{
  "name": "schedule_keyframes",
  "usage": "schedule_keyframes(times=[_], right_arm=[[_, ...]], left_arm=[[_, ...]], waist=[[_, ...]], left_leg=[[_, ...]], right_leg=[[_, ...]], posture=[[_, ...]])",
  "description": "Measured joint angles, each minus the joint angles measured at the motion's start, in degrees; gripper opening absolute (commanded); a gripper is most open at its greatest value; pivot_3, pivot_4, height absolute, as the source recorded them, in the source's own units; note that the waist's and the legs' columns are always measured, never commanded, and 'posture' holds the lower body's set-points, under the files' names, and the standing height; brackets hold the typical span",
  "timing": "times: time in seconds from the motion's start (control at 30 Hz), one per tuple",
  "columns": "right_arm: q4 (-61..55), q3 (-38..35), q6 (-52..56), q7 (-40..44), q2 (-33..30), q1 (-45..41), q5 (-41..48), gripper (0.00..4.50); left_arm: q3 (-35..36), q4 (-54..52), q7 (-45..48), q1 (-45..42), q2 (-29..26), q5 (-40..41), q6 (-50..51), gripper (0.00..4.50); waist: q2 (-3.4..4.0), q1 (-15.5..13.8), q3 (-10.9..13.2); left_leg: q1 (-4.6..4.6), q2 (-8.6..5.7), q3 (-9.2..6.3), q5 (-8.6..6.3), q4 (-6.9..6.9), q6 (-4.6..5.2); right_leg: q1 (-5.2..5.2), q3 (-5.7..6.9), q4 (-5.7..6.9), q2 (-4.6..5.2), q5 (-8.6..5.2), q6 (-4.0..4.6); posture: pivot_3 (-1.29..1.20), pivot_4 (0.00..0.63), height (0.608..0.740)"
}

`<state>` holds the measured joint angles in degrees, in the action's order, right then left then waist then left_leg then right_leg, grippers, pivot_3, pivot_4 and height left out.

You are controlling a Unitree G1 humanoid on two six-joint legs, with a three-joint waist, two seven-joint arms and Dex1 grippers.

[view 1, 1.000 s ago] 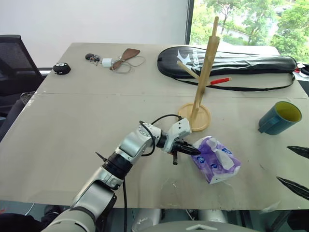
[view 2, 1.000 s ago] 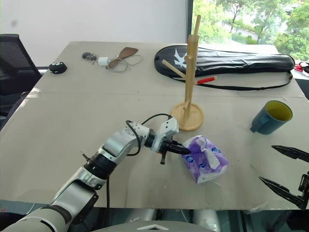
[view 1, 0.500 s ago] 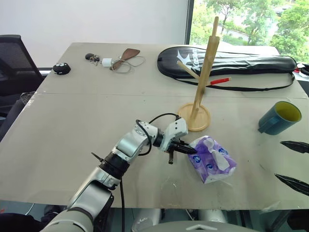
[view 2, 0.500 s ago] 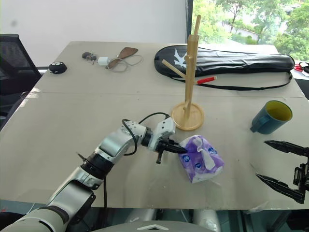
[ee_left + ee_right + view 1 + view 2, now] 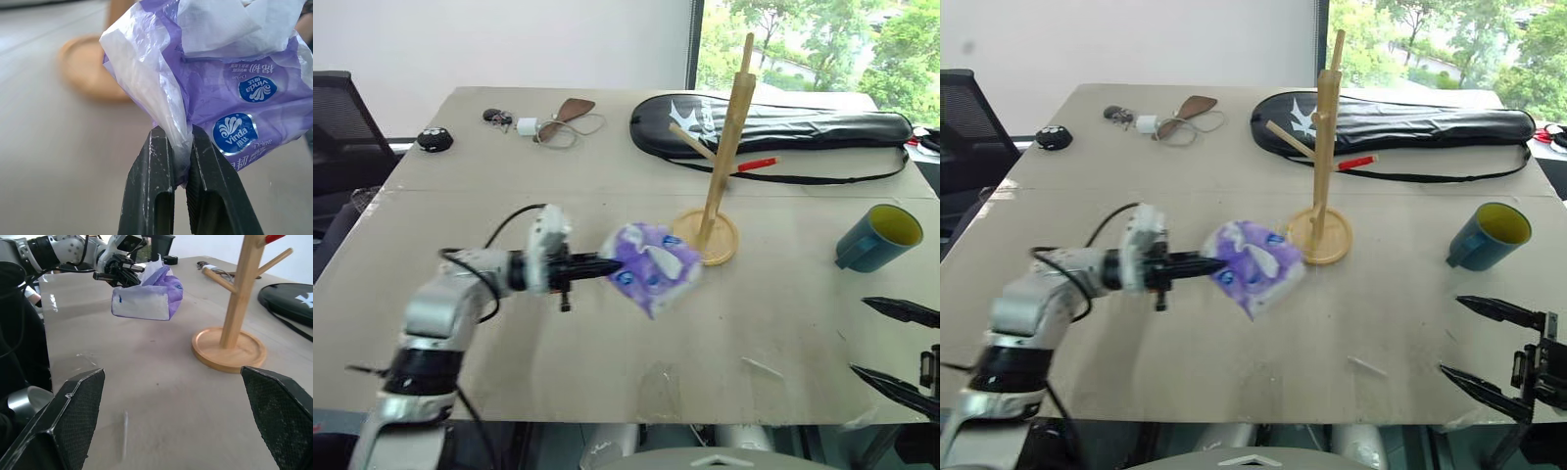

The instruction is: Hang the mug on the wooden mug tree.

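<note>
The top of the wooden mug tree (image 5: pixel 238 303) is running out of the right wrist view. The right end effector (image 5: pixel 899 343) is showing just its fingers at the picture's edge. The black chair (image 5: pixel 337 127) is getting cut off beside the worktop (image 5: pixel 509 176).

My left gripper (image 5: pixel 603 264) holds the tissue pack (image 5: pixel 651 266) off the table (image 5: pixel 607 166), just left of the wooden mug tree (image 5: pixel 717 186). The mug (image 5: pixel 880 238) stands at the right, beyond my right gripper (image 5: pixel 901 343); a racket bag (image 5: pixel 783 125) lies behind the tree.
</note>
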<state>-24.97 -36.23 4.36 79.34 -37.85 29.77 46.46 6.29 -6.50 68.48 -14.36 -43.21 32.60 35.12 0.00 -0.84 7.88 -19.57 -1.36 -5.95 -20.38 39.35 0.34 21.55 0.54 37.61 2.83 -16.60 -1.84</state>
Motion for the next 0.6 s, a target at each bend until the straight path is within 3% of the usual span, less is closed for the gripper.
schedule_keyframes(times=[0.1,0.17,0.3,0.6], right_arm=[[-5.4,3.3,0.3,-3.9,1.7,-0.9,-0.3,4.50],[-8.9,9.0,0.8,-8.0,4.1,-3.3,-0.9,4.50],[-10.3,15.5,1.5,-11.1,5.5,-6.4,-2.1,4.50],[-9.2,17.4,1.2,-12.3,5.5,-7.6,-3.6,4.50]], left_arm=[[6.1,1.9,-3.4,3.1,-1.8,0.6,1.0,0.07],[11.8,8.8,-6.9,4.5,-3.8,-1.2,-1.2,0.07],[16.3,17.0,-9.8,5.8,-4.9,-3.8,-5.5,0.07],[20.2,20.8,-19.4,6.3,-4.9,-6.2,-5.4,0.07]], waist=[[-0.04,-0.1,0.0],[-0.03,0.3,0.0],[-0.05,0.4,0.0],[-0.20,0.2,-0.1]], left_leg=[[-0.01,-0.01,-0.13,0.00,0.00,-0.01],[0.01,0.01,-0.16,0.02,-0.05,-0.04],[-0.05,-0.06,-0.16,0.02,-0.04,-0.04],[-0.13,-0.08,-0.33,0.02,-0.02,-0.04]], right_leg=[[0.00,0.10,0.02,0.01,0.00,0.00],[0.05,0.11,0.04,-0.03,0.00,0.01],[0.08,0.09,-0.01,0.01,0.00,0.00],[0.10,0.16,0.02,0.02,0.00,0.00]], posture=[[0.00,0.150,0.740],[0.00,0.150,0.740],[0.00,0.150,0.740],[0.00,0.150,0.740]])
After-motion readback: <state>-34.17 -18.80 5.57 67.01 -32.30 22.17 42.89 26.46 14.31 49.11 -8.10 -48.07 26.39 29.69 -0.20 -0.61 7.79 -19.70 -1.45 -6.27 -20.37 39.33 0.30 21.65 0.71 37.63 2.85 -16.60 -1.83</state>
